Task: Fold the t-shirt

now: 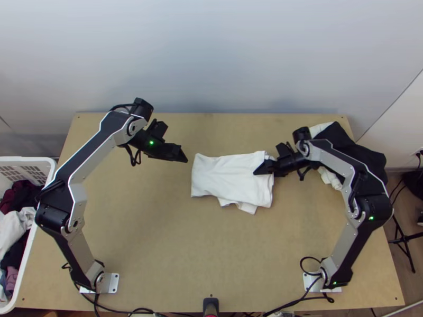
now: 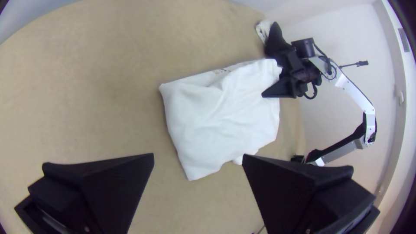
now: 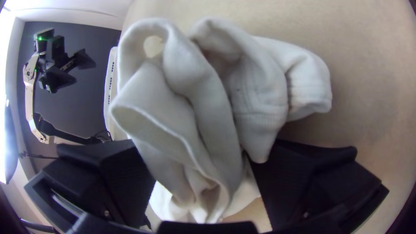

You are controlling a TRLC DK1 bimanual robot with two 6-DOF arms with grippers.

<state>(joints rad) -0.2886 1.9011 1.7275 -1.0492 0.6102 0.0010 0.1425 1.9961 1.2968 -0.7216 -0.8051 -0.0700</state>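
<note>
While the right gripper (image 1: 259, 169) sat nearer, over one end of the white t-shirt (image 1: 227, 177) in top view, the left gripper (image 1: 184, 159) hung just off the other, long axis between. Left wrist view: rough folded rectangle, fingers wide apart, empty. Right wrist view: fingers wide apart, bunched folds between, seemingly unclamped.

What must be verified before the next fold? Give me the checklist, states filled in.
1. Left hand, flat black fingers, open and off the cloth: ok
2. Right hand, flat black fingers, closed on the cloth: not ok, open around it
3. White cloth t-shirt smooth at its right end: not ok, bunched
4. Near edge even: not ok, loose flap juts out
5. Hidden underlayers flat: cannot tell
</note>
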